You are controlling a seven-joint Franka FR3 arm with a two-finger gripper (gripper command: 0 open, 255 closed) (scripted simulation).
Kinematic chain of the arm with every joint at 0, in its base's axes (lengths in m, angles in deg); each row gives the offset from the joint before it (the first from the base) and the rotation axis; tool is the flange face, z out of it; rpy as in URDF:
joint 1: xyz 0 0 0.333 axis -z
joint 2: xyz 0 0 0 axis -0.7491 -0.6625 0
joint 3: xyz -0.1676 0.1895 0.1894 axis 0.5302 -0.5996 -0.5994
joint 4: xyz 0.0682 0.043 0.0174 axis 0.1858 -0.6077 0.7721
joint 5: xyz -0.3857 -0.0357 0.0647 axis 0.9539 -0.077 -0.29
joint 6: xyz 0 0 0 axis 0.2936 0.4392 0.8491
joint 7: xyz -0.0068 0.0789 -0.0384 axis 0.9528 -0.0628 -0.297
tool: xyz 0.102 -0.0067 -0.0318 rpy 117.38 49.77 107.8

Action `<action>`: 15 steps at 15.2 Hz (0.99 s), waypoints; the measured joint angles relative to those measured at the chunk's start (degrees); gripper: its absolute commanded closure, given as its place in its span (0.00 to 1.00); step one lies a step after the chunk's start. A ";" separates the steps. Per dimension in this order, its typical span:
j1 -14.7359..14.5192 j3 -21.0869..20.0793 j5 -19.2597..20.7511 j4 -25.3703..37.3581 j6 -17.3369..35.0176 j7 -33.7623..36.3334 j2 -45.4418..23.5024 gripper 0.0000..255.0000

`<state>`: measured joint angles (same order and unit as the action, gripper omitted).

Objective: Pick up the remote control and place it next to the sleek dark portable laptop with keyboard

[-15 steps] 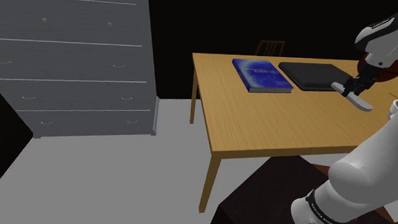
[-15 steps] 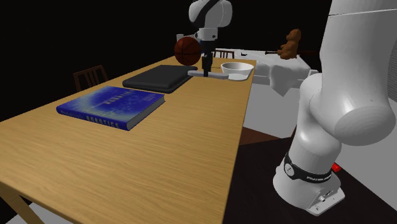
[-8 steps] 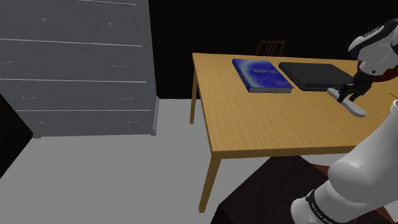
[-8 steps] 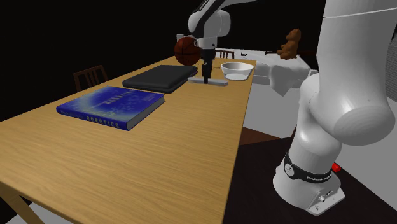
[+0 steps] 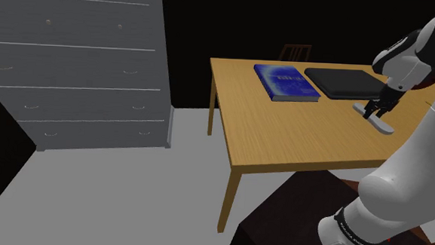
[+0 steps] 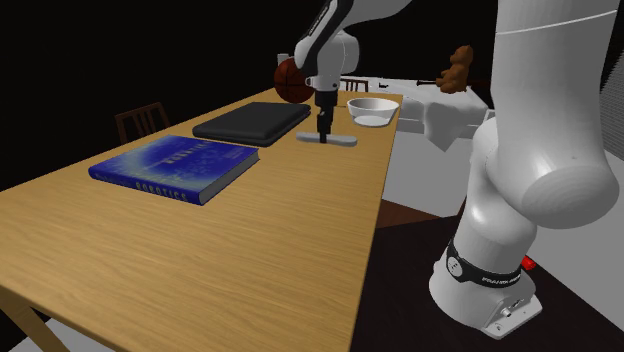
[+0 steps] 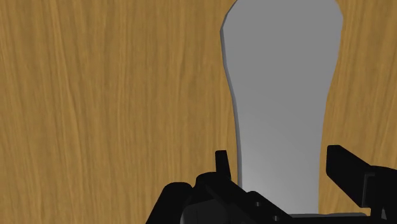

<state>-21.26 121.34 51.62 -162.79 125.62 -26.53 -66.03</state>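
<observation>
Legible text: "ROBOTICS" on the blue book's spine.

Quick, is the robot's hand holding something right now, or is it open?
Gripper: closed on the grey remote control, one of the fingers on each side of it, low over the wooden table.

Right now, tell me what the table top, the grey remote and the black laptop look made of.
Tan table top: wood, matte; long grain streaks run along it.
Pale grey flat remote control: plain smooth grey with no buttons drawn; perhaps plastic, the look leaves it open.
Black closed laptop: matte, uniform dark shell; plastic or metal, I cannot tell.
</observation>
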 measured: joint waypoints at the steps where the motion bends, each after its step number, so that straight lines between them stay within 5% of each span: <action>1: 0.05 -0.07 -0.17 -0.04 0.16 -0.08 -0.18 1.00; 6: 0.14 -0.12 -0.33 -0.09 0.33 -0.23 -0.33 1.00; 7: 0.14 -0.12 -0.34 -0.09 0.34 -0.23 -0.33 0.00; 15: -0.21 0.32 0.79 1.29 -1.65 0.56 0.71 0.00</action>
<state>-21.47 121.66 52.41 -161.50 123.97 -25.97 -65.32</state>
